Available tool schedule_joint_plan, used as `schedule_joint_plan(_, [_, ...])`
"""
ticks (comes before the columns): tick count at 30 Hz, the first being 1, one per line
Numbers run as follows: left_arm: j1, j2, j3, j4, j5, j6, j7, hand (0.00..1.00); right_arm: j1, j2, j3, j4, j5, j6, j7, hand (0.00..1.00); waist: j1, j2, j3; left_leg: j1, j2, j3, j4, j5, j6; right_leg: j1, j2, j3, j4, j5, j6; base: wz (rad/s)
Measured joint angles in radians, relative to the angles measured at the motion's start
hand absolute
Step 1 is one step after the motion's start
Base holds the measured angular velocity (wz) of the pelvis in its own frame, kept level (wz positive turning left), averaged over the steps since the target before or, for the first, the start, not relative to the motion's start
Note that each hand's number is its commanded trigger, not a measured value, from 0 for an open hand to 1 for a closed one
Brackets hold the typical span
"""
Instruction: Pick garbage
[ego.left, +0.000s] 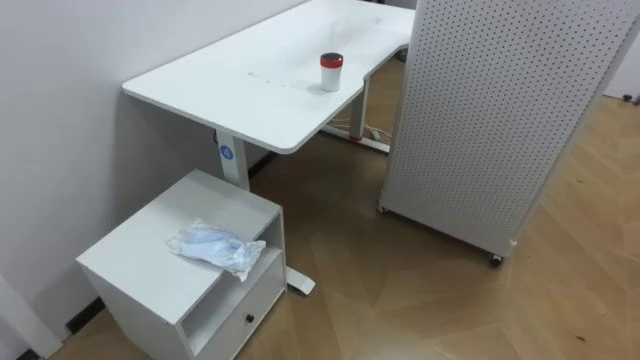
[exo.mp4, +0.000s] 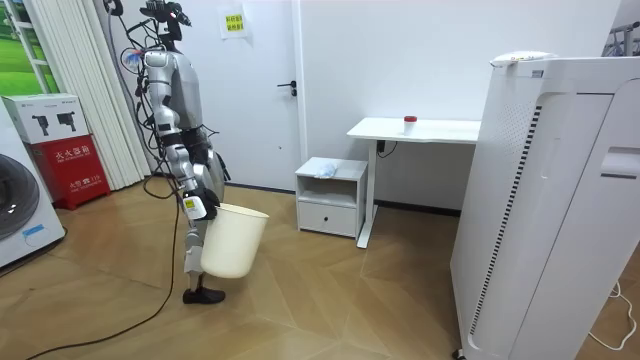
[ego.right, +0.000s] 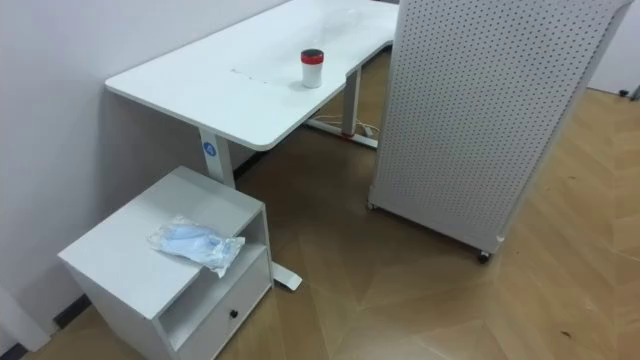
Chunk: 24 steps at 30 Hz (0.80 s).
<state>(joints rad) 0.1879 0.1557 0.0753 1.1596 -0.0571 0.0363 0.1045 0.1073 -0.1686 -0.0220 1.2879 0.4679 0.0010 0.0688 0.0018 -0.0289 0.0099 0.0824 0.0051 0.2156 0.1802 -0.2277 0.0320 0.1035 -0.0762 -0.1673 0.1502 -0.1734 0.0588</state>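
One crumpled bag (ego.left: 215, 247) on cabinet (ego.left: 135, 250), one can (ego.left: 331, 72) on desk (ego.left: 235, 85)

The bench (ego.left: 230, 80) is finished in plain white, as is the low cabinet (ego.left: 140, 255). A white cup (ego.left: 331, 72) banded in red is seen near the bench's curved edge — a pale blue crumpled bag (ego.left: 215, 245) at the cabinet's front edge. The white panel (ego.left: 500, 110) is dotted all over.
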Motion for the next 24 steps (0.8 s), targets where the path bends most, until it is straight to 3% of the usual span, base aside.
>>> schedule_joint_plan(8, [0.010, -0.001, 0.000, 0.008, -0.028, 0.001, -0.009, 0.00, -0.003, 0.000, -0.001, 0.005, -0.001, 0.000, 0.012, 1.00, 0.001, 0.012, -0.0056, 0.000, -0.001, 0.000, -0.001, 0.000, 0.000, 0.000, 0.001, 0.000, 0.000, 0.000, 0.000, 0.00])
schedule_joint_plan(20, [0.029, -0.002, 0.001, 0.020, -0.017, 0.011, -0.009, 0.00, -0.022, 0.000, 0.003, 0.032, -0.002, 0.006, 0.020, 1.00, 0.007, 0.006, 0.0000, -0.001, 0.004, 0.000, 0.000, 0.000, 0.000, 0.001, 0.001, 0.002, 0.001, 0.000, 0.000, 0.00])
schedule_joint_plan(24, [0.031, -0.001, 0.009, 0.047, 0.044, 0.042, -0.022, 0.00, -0.019, 0.002, 0.001, 0.032, -0.002, 0.013, 0.022, 1.00, 0.005, 0.003, -0.0001, -0.006, 0.019, 0.000, 0.039, -0.021, -0.007, 0.007, 0.009, 0.000, 0.008, -0.004, -0.006, 0.00])
